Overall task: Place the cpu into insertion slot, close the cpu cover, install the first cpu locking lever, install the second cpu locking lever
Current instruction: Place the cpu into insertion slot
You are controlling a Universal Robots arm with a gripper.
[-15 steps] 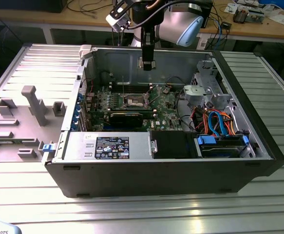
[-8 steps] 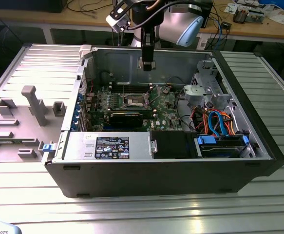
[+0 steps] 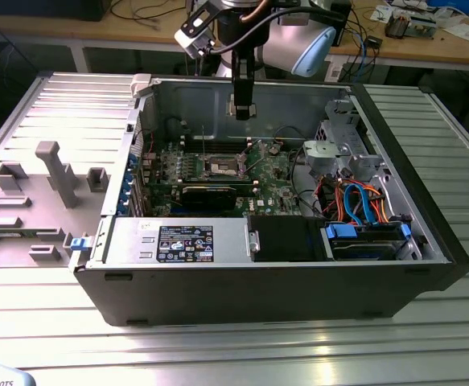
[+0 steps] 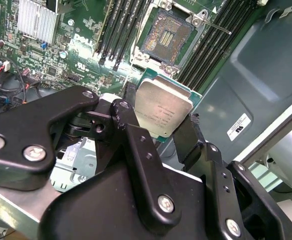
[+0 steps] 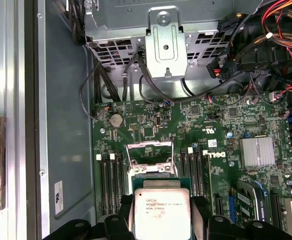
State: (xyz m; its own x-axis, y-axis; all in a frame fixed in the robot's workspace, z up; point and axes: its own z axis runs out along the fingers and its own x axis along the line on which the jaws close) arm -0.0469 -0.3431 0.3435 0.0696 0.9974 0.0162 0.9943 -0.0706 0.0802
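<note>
Inside the open computer case [image 3: 258,293], well above the green motherboard [image 3: 276,173], the one gripper [image 3: 242,111] is clamped on the one cpu [image 4: 163,110], with a finger [image 4: 188,135] pressing on each of two opposite edges. The chip's silver top faces both wrist cameras, and its edges run parallel to those of the single insertion slot [image 4: 166,35], whose dark centre lies uncovered. Two banks of long black memory slots [image 5: 110,180] flank that socket.

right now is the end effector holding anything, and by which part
The end effector holds the cpu, pinched at two opposite edges between its fingers, metal top bare, not yet in the insertion slot.
</note>
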